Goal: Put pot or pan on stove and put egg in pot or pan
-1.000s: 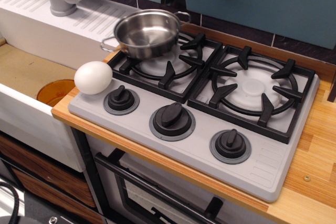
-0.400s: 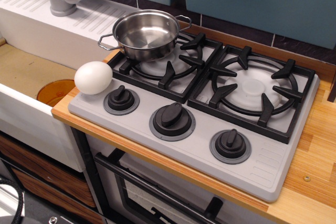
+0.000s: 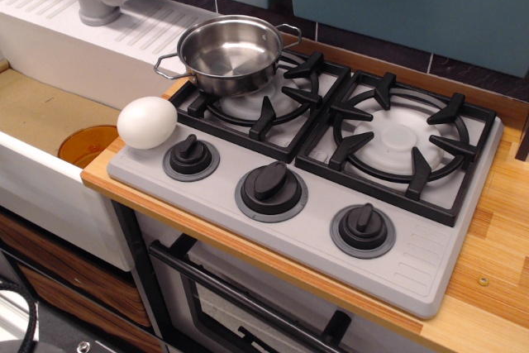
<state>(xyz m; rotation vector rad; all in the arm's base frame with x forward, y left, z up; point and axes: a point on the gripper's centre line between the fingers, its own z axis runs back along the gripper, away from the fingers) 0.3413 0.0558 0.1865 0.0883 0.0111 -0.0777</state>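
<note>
The pot [image 3: 229,53] sits on the stove [image 3: 314,155], on the black grate of the burner in the upper middle of the frame, slightly off-centre toward the back left corner, and it is empty; that half of the task looks done. The egg [image 3: 146,122] rests at the left of the frame on the stove's grey front corner, just beside the leftmost knob [image 3: 191,155], apart from the pot; it still has to go in. No claw appears anywhere, so its state cannot be told.
</note>
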